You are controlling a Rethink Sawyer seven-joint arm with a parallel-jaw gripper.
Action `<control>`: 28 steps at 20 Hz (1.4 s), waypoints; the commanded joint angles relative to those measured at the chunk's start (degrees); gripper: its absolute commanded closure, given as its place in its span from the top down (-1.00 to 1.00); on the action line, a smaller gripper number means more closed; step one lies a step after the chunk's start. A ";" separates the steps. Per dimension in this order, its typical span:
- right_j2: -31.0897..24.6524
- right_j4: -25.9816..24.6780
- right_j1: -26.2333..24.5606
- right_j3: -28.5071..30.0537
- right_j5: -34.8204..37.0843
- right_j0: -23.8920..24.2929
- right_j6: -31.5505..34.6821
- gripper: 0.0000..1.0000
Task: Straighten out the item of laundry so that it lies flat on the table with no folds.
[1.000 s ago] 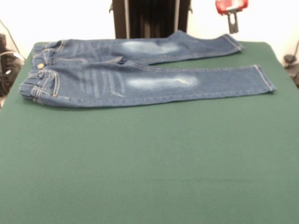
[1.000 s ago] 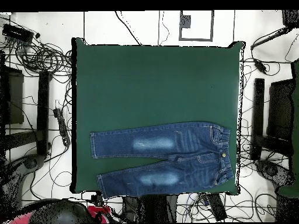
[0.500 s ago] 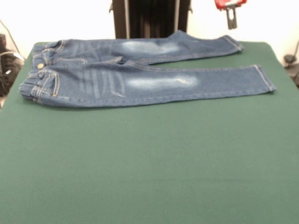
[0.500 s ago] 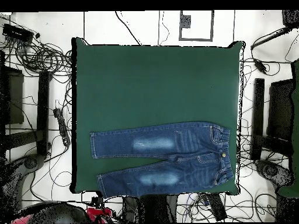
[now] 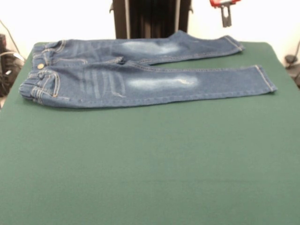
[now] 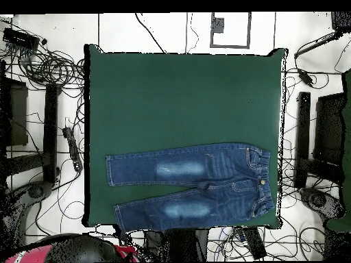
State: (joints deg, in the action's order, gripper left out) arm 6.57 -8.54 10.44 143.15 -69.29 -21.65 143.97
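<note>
Overhead view shows the jeans (image 6: 192, 186) spread along the surface (image 6: 185, 96) edge nearest the robot, waistband toward the picture's right, both legs running out to the left. Long axis runs across the surface, roughly parallel to that near edge. Legs splayed slightly apart, a wedge of green showing between them below the crotch. No obvious fold or overlap anywhere on the denim; both hems lie open and flat, and the waistband looks only a little bunched by its elastic.

Front view gives the same garment (image 5: 140, 75) at the far side, waistband at the picture's left, brass button (image 5: 41, 66) facing up, pale thigh patches on both legs. Pincer (image 5: 226, 18) hangs high at the top edge, above and behind the hem of the far leg, well clear of the cloth and touching nothing. Holds nothing; whether its fingers are parted or closed cannot be told from so small a sliver. Only a red and black bulk of the arm (image 6: 75, 250) shows at the bottom edge of the overhead view.

Judged from this: the task appears close to done or done. Any further move would have to come straight down and slightly forward, onto the hem end of the far leg, since that end lies nearest below the pincer.
</note>
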 commanded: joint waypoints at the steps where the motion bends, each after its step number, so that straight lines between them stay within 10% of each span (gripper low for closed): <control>1: 2.35 -2.62 -9.25 0.95 19.24 0.01 -0.68 -1.00; 28: 0.46 -4.98 1.96 -8.77 36.68 0.81 -2.16 -1.00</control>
State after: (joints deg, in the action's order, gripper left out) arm 10.75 -13.21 13.19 142.11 -43.31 -21.63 143.97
